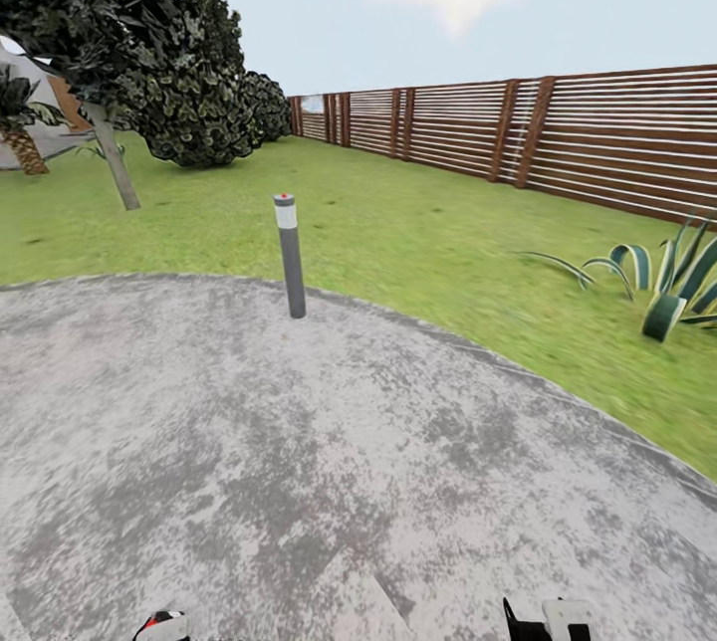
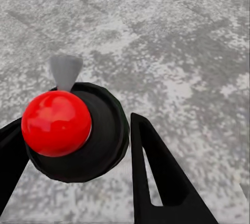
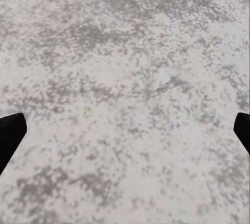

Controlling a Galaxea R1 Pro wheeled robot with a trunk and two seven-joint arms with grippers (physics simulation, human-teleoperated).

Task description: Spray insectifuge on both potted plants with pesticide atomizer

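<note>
The pesticide atomizer (image 2: 57, 122) sits between the two black fingers of my left gripper (image 2: 75, 125), which is shut on it. I see it from above: a red ball, a dark round body and a pale grey nozzle. Its red and white top (image 1: 159, 624) peeks in at the head view's lower edge. My right gripper (image 3: 125, 130) hangs open over the bare paving, its fingertips far apart with nothing between them; it also shows low in the head view (image 1: 543, 621). The potted plants are out of view. The garden lawn (image 1: 418, 233) lies ahead.
I stand on the round grey paved patch (image 1: 299, 442). A grey post (image 1: 290, 253) with a red-dotted top rises at its far edge. A striped agave (image 1: 667, 288) grows at the right, a slatted brown fence (image 1: 597, 138) runs behind, and a tree (image 1: 110, 158) and bushes (image 1: 209, 104) stand at the left.
</note>
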